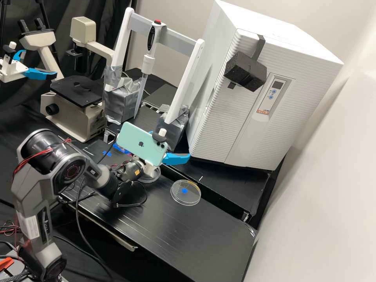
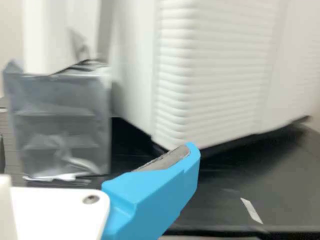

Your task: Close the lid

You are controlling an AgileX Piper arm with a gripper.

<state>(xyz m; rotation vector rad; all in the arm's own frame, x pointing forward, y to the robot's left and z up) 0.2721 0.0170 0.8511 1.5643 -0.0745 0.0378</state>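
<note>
Jaws [image 1: 175, 158] gape near the blue-marked dish [image 1: 185, 197].

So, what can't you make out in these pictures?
- Left clear dish: partly behind the end of the arm, high view.
- Right clear dish: whether fully closed; too small, see-through rims overlap, high view.
- White machine: display too small, high view; front blurred, cut off by the edge, wrist view.

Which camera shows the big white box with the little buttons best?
The high view. It shows the big white box with its top, front and button panel. The wrist view shows part of its ridged front and a bottom corner.
</note>
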